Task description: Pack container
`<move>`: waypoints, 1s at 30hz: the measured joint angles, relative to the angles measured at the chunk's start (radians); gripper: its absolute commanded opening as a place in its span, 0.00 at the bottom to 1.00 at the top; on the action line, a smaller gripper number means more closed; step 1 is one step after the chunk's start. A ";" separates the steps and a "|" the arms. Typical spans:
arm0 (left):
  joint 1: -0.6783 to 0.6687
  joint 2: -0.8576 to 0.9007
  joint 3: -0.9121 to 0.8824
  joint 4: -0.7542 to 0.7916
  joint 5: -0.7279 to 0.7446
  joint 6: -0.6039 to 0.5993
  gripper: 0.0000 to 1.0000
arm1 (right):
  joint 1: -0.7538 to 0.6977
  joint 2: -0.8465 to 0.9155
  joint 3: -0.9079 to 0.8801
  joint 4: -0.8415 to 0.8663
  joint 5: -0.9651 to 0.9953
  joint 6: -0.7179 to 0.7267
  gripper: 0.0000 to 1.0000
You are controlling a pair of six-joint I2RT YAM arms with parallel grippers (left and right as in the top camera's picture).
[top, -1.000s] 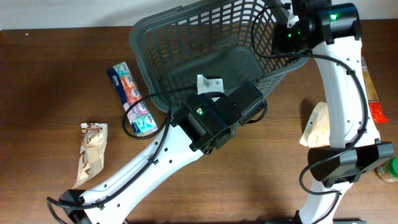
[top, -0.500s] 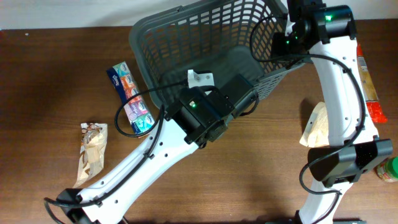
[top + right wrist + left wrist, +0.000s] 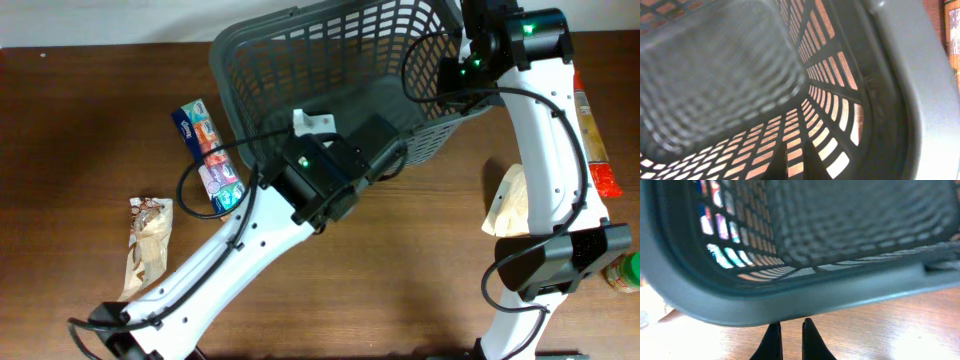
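The container [image 3: 300, 50] is a large dark grey lattice basket at the back middle of the table, tilted. It fills the left wrist view [image 3: 790, 300] and the right wrist view [image 3: 900, 75]. My left gripper [image 3: 791, 327] is shut and empty, its tips just under the outside of the basket's near rim, above the table. In the overhead view its fingers are hidden under its wrist. My right gripper [image 3: 797, 160] is inside the basket by the right lattice wall, fingers close together with nothing seen between them. It also shows in the overhead view [image 3: 462, 48].
A blue snack multipack [image 3: 210, 160] lies just left of the basket. A brown wrapped snack [image 3: 150, 240] lies at the left front. A beige packet [image 3: 510, 200], red and orange packets [image 3: 598, 160] and a green-lidded jar [image 3: 625, 270] are at the right.
My left gripper has moved slightly to the left along the basket's near rim. My right gripper has shifted slightly down and toward the front inside the basket.
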 measured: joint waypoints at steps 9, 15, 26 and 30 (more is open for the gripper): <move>0.074 0.000 0.000 -0.036 -0.003 0.000 0.02 | 0.000 0.000 0.000 -0.017 0.000 -0.003 0.04; 0.113 0.000 0.000 -0.040 -0.003 0.000 0.02 | 0.000 0.000 0.000 -0.040 0.000 -0.003 0.04; 0.193 0.000 0.000 -0.043 -0.005 0.009 0.02 | 0.000 0.000 0.000 -0.096 0.000 -0.004 0.04; 0.216 0.000 0.000 -0.043 -0.005 0.020 0.02 | 0.000 0.000 0.000 -0.114 0.000 -0.003 0.04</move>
